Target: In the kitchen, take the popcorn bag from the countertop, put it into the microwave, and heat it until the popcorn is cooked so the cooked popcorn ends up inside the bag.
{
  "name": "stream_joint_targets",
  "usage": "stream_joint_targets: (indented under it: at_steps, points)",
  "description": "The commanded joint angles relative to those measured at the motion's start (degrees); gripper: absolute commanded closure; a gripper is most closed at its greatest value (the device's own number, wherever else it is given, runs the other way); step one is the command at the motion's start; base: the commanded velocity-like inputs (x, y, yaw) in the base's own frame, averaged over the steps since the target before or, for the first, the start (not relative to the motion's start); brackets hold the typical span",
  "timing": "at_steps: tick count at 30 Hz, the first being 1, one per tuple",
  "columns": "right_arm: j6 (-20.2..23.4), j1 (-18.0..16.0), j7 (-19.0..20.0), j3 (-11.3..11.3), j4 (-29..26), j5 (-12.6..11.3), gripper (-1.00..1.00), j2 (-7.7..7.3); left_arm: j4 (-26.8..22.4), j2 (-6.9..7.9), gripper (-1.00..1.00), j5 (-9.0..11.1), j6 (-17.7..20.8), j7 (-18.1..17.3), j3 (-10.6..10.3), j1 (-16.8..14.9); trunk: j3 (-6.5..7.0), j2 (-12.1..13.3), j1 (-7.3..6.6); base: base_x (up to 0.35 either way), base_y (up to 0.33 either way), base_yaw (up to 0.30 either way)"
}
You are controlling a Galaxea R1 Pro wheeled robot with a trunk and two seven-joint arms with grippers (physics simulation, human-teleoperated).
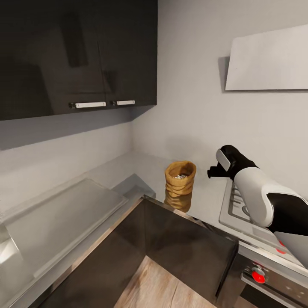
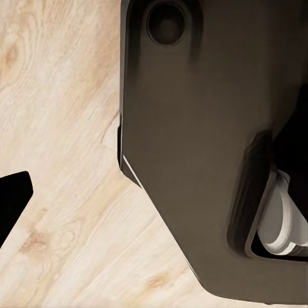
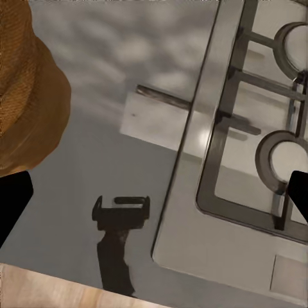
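Observation:
The tan popcorn bag stands upright on the grey countertop, near the corner, with whitish popcorn in its mouth. My right gripper hovers just right of the bag, a short gap away, open and empty. In the right wrist view the bag is beside one fingertip, and the gripper hangs above the worktop, which mirrors its spread jaws. My left gripper hangs low over the wooden floor, one fingertip far out at the frame's edge. The microwave is out of view.
A steel gas hob with black grates lies right of the bag, under my right arm. Red oven knobs sit below it. Dark wall cabinets hang above left and a white hood above right. My dark base is close by.

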Motion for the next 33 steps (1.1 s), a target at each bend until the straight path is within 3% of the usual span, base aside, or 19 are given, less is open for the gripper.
stream_joint_targets:
  at_steps: [1, 15, 29, 33]
  points:
    - [0.0, 0.0, -0.6, -0.3, -0.1, -0.6, -1.0, 0.09, -0.1, 0.0, -1.0, 0.0, 0.1, 0.0, 0.4, 0.0, -0.09, -0.1, 0.01, 0.0, 0.0, 0.0]
    - [0.2, 0.0, -0.6, -0.4, -4.8, -0.6, -1.0, 0.31, -0.1, -0.08, -1.0, 0.0, 0.1, 0.0, 0.4, 0.0, -0.01, -0.1, 0.01, 0.0, 0.0, 0.181]
    - [0.2, 0.0, -0.6, -0.4, -5.0, -0.6, -1.0, 0.33, -0.1, -0.07, -1.0, 0.0, 0.1, 0.0, 0.4, 0.0, 0.93, -0.1, 0.01, 0.0, 0.0, 0.01]
    - [0.2, 0.0, -0.5, -0.3, -5.0, -0.6, -1.0, 1.18, -0.1, -0.08, -1.0, 0.0, 0.1, 0.0, 0.4, 0.0, 0.77, -0.1, 0.01, 0.0, 0.0, 0.0]
